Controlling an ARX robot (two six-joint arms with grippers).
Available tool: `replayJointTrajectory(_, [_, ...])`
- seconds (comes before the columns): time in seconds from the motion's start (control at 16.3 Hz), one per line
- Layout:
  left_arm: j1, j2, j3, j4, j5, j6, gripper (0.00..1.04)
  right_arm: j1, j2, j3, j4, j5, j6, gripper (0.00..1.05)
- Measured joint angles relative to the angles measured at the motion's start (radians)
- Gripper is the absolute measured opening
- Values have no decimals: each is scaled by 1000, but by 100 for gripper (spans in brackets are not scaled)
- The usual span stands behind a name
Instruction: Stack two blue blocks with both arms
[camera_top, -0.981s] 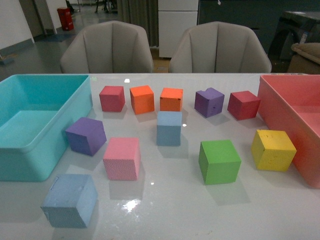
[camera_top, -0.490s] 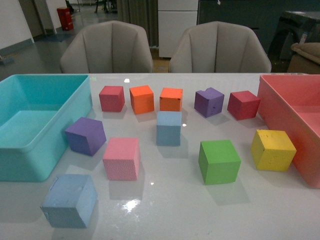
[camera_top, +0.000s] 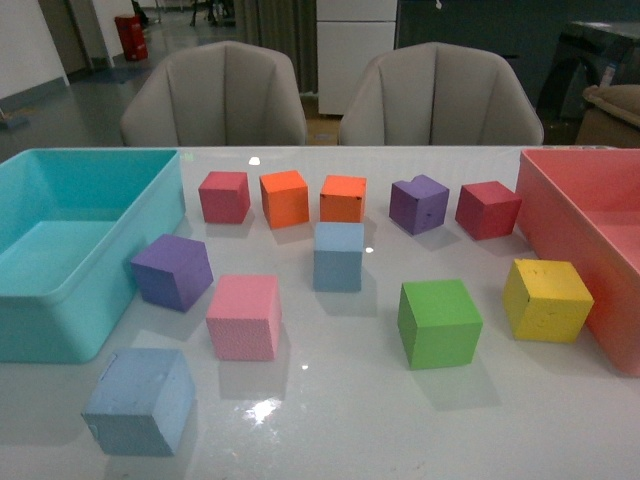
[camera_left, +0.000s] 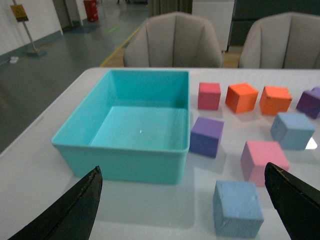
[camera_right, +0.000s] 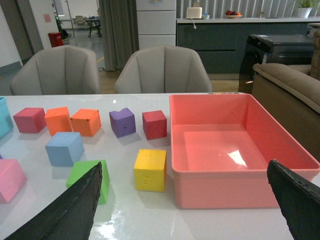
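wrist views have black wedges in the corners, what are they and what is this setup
A two-armed robot faces a white table. The front view looks out from its body; no arm shows there. The other two come from wrist cameras: the wedges are fingers of the left gripper and the right gripper, spread open, holding nothing. On the table lie coloured cubes, among them the near blue block and the middle blue block, between a turquoise bin and a pink bin.

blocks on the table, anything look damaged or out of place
Minor wear only: the far purple block has a dent in its top edge, and the yellow block is pitted. Nothing is spilled or toppled.
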Motion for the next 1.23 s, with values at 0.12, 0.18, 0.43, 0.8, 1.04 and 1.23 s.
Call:
replayJointTrajectory(0.12, [45, 138, 22, 144, 83, 0, 98, 0, 0, 0, 0, 0, 0, 98])
replayJointTrajectory(0.18, [78, 265, 21, 260, 147, 0, 98, 0, 0, 0, 0, 0, 0, 98])
replayJointTrajectory(0.43, [143, 821, 101, 667, 344, -1, 98, 0, 0, 0, 1, 0, 0, 98])
replayJointTrajectory(0.8, [130, 1428, 280, 694, 434, -18, 98, 0, 0, 0, 0, 0, 0, 98])
replayJointTrajectory(1.04, [80, 1514, 314, 694, 417, -19, 98, 0, 0, 0, 1, 0, 0, 98])
replayJointTrajectory(1.23, [62, 1555, 327, 676, 404, -27, 98, 0, 0, 0, 0, 0, 0, 98])
